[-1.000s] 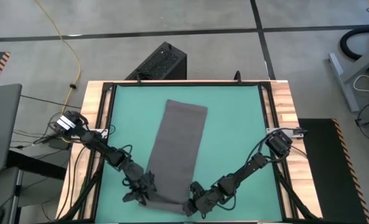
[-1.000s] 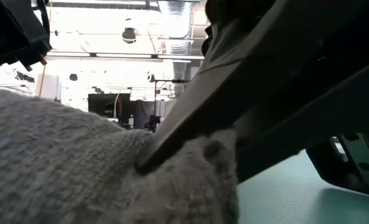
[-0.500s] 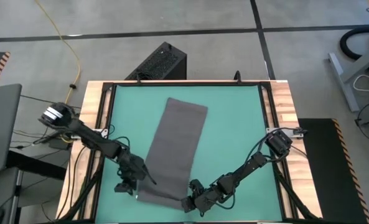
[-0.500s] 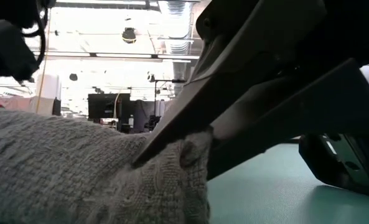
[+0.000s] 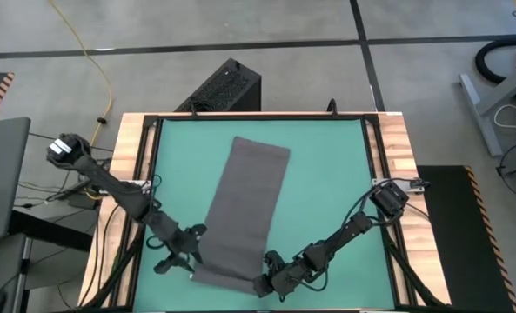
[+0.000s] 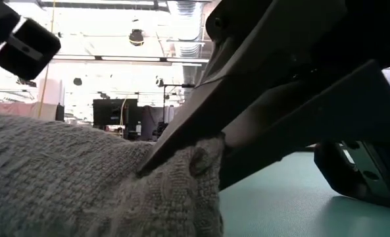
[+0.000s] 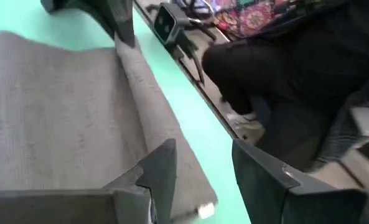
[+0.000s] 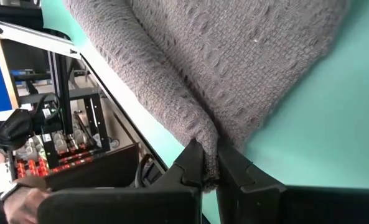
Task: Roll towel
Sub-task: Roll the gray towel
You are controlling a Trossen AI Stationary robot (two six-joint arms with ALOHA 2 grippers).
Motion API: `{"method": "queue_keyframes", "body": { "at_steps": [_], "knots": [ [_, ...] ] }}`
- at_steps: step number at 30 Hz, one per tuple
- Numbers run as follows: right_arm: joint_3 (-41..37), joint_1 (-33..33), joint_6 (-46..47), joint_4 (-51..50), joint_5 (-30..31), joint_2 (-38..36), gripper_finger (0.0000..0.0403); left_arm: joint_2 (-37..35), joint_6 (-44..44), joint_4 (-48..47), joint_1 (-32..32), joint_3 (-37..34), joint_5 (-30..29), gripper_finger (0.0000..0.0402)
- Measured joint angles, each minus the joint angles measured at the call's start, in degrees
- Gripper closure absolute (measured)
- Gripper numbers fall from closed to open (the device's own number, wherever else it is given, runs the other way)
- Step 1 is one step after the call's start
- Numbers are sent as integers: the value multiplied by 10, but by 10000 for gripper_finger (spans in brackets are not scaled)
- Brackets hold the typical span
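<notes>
Right gripper point(image 5: 264, 283) pinched on the near corner of the dark grey rectangular cloth towel point(image 5: 244, 209), left gripper point(image 5: 188, 263) spread beside its opposite near corner.

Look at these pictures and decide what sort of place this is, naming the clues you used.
Probably a robotics lab or workshop. A green-topped work table stands on a bare concrete floor crossed by a yellow cable, and the low view shows exposed ceiling ducts and bright overhead lights.

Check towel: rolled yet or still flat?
Mostly flat: towel lies spread on the mat; only its near edge is rolled, where the right gripper pinches it.
</notes>
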Motion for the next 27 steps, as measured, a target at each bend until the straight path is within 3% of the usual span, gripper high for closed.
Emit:
{"method": "queue_keyframes", "body": {
  "at_steps": [4,8,15,18,27],
  "knots": [
    [0,-5,-2,4,-7,0,366,49,7,9,-27,12,-62,259],
    [0,-10,-4,5,-12,0,364,120,4,1,-39,52,-72,259],
    [0,-10,-4,4,-12,0,362,211,4,-188,-61,171,-91,259],
    [0,-10,-4,4,-12,0,362,239,7,-220,-65,203,-107,259],
    [1,-10,-14,4,-12,0,361,286,-26,-236,-66,219,-121,262]
  ]
}}
